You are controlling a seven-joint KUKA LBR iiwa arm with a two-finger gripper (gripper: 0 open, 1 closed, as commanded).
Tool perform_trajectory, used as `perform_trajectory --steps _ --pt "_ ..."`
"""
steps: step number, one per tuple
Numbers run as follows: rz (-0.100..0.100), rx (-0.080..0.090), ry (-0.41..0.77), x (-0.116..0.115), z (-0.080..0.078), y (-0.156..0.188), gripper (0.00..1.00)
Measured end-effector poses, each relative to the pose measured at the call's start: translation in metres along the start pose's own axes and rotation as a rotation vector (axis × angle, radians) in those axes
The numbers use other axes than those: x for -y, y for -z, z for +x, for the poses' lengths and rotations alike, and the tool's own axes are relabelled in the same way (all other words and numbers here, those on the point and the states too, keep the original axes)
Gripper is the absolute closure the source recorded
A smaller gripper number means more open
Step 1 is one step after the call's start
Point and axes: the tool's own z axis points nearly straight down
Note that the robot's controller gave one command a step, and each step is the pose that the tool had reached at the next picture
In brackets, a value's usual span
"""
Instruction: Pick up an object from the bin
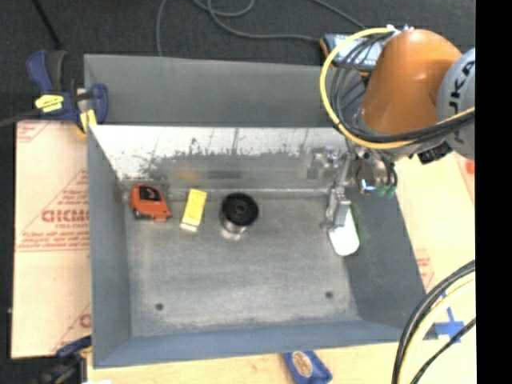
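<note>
I've got the gripper (339,218) low in the bin (240,294), near the wall on the arm's side. A small white rounded piece (346,240) sits right at its tip, but I can't tell whether the gripper is clamped on it or slack. The rest lie in a row well off from the tool, away from the arm: black round knob (238,213) nearest, then yellow block (193,210), orange-and-black boxy thing (150,202) farthest.
</note>
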Motion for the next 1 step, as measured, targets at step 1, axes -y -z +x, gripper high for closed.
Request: perform_trajectory --steps 1 --pt "0.001 0.008 0.001 0.0 -0.0014 0.005 0.0"
